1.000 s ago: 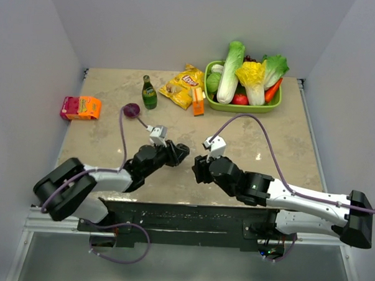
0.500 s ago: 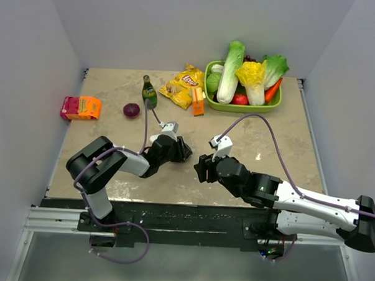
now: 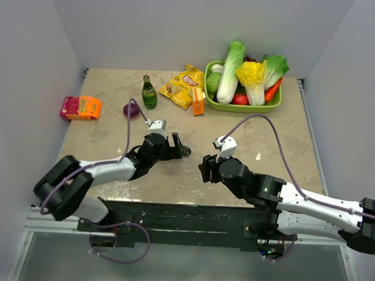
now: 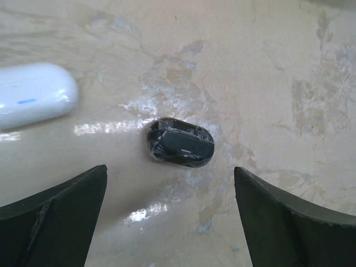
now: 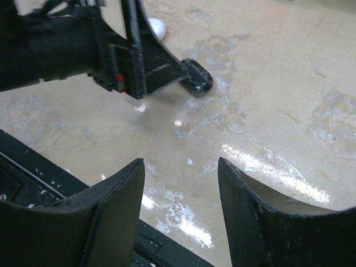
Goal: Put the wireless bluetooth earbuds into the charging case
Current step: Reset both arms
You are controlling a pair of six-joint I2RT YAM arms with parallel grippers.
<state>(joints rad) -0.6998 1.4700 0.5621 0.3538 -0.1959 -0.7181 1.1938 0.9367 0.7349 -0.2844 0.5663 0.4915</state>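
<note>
Top: L gripper (image 3: 180, 146) sat mid-table (image 3: 299, 139), jaws wide apart; R gripper (image 3: 203, 168) near, facing it.
L wrist: black case (image 4: 179, 143) lay on table betw. spread fingers, untouched; white case (image 4: 33, 102) nearby, apart.
R wrist: R jaws apart, empty; black case (image 5: 197, 77) by L finger.

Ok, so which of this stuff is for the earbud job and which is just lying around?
For the job:
black case
white case
left gripper, open over the black case
right gripper, open and empty
No loose earbuds show.

Just lying about:
bottle
chip bag
orange box
purple ball
vegetable basket
</note>
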